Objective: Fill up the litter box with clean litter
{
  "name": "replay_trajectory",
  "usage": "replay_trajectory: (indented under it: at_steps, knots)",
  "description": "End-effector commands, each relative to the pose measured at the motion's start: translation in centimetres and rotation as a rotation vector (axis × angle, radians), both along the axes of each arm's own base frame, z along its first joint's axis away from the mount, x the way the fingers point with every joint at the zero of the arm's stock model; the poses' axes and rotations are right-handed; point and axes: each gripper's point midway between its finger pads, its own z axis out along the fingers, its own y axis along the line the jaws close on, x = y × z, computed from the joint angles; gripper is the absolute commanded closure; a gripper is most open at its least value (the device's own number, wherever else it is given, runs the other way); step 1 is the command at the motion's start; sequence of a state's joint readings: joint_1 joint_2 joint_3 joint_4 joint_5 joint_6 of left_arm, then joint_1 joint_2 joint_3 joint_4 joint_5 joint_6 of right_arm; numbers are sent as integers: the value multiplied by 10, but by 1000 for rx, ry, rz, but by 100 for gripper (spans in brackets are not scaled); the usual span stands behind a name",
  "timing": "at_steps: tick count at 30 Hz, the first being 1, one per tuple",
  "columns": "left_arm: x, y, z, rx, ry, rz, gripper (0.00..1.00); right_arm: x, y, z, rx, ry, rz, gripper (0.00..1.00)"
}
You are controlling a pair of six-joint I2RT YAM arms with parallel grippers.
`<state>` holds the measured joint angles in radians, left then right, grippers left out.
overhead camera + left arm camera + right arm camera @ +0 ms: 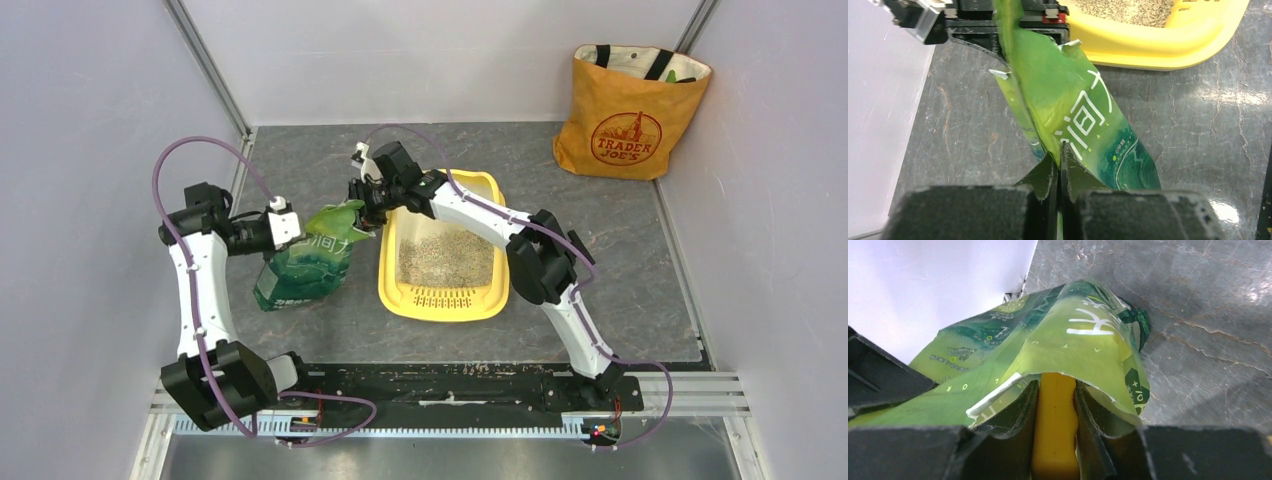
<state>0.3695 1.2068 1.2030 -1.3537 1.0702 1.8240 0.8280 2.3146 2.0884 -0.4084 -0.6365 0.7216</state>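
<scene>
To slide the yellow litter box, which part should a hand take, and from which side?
Probably the wide rim of the litter box at its near, grated end, coming from above with one finger inside and one outside. That end lies free, while the right arm crosses the far left corner.

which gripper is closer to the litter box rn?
Right. The right gripper, shut on the scoop in the bag mouth, sits beside the litter box's far left corner. The left gripper pinches the bag's other side, farther left.
</scene>
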Motion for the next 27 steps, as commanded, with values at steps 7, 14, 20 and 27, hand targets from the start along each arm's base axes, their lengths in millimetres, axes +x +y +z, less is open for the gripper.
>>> replay_trajectory:
  at_steps: [7, 14, 20, 27]
  knots:
    - [33, -14, 41, -161, -136, -6, 98, -49, 2, 85, 360, 1, 177, 100]
    - [37, -14, 47, -166, -150, 1, 98, -40, -29, 104, 409, 3, 117, 100]
    - [36, -17, 50, -174, -159, -10, 98, -31, -58, 101, 371, 6, 36, 100]
    - [36, -20, 48, -174, -160, -24, 98, -23, -93, 98, 366, 21, -17, 100]
